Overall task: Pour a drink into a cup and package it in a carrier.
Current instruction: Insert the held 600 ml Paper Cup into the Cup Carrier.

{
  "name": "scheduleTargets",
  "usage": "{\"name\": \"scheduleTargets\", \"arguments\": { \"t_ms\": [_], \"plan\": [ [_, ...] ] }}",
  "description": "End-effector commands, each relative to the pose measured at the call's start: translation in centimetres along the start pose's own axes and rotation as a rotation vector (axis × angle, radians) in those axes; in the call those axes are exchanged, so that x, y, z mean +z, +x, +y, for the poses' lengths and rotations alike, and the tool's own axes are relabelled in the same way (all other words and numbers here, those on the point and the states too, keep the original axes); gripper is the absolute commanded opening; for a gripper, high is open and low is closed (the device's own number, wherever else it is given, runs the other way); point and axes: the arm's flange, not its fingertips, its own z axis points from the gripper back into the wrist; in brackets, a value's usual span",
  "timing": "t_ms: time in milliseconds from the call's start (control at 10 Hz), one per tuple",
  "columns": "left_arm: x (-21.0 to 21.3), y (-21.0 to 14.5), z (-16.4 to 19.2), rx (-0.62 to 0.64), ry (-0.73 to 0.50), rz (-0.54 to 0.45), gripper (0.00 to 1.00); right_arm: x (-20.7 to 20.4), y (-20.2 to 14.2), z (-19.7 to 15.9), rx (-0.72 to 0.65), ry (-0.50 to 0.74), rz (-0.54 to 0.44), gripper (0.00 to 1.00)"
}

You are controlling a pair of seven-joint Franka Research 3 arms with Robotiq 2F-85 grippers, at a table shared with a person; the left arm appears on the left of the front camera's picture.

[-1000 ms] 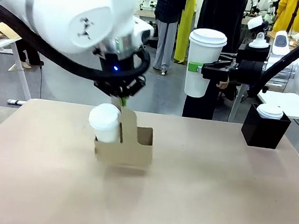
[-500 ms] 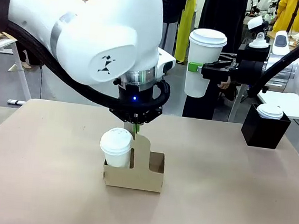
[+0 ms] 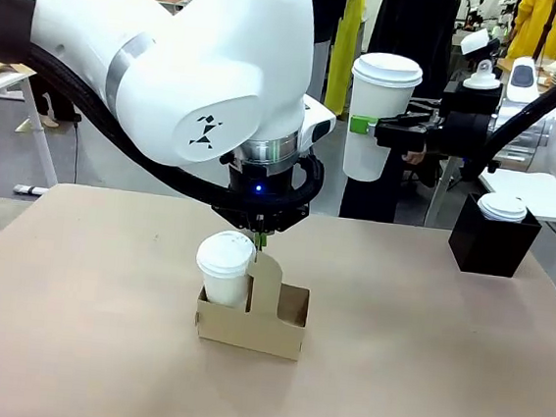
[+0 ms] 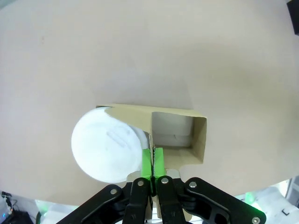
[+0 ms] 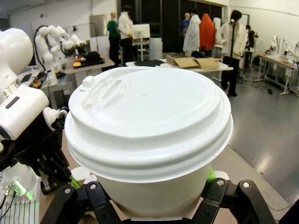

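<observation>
pale beige desk [image 3: 419, 380] stretches out under me, with a busy workshop beyond it. my left claw [image 3: 260, 238] is pinched fully together on the upright centre handle of the small brown cardboard carrier [image 3: 257, 327]. i judge that handle is where it is meant to be gripped for carrying. whether its base rests on the desk or hangs just above it, i cannot tell. a tall white paper cup with a white plastic lid [image 3: 225, 268] sits in one pocket, just beside the handle; the other pocket [image 4: 173, 130] is empty. my right claw [image 3: 369, 129] is clamped on a second lidded white paper cup [image 3: 379, 95], upright, high and well apart from the carrier, probably meant for that free pocket. both lids hide any drink. a black square box [image 3: 491, 247] with a white lid on top stands far right, its inside hidden.
</observation>
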Motion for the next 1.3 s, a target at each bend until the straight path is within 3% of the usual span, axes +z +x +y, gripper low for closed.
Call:
{"name": "scheduleTargets", "arguments": {
  "t_ms": [0,200,300,400,500,700,800,1000,1200],
  "plan": [
    [-0.1,-0.2,0.1,0.007,0.0,0.009,0.02,-0.4,0.3,-0.1,0.013,-0.004,-0.005,0.8],
    [-0.1,-0.2,0.1,0.007,0.0,0.009,0.02,-0.4,0.3,-0.1,0.013,-0.004,-0.005,0.8],
    [0.0,0.0,0.0,0.0,0.0,0.001,0.61,-0.4,0.3,-0.1,0.013,-0.004,-0.005,0.8],
    [0.6,0.4,0.9,0.016,-0.009,0.021,0.6,-0.4,0.3,-0.1,0.013,-0.004,-0.005,0.8],
    [1.1,0.5,1.3,0.005,-0.024,0.031,1.0,-0.4,0.3,-0.1,0.013,-0.004,-0.005,0.8],
    [3.2,0.9,1.9,-0.036,-0.06,0.017,1.0,0.0,0.0,0.0,0.0,0.0,0.0,0.8],
    [4.4,1.0,2.6,-0.068,-0.087,0.015,0.85,-0.2,-0.8,-1.3,-0.039,0.041,0.016,0.8],
    [7.4,1.5,5.7,-0.154,-0.154,0.033,1.0,-0.9,-2.9,-3.1,-0.08,0.121,0.008,0.8],
    [9.3,2.2,10.8,-0.354,-0.26,0.046,1.0,-1.3,-5.7,-3.2,-0.097,0.206,-0.011,0.8]
  ]
}}
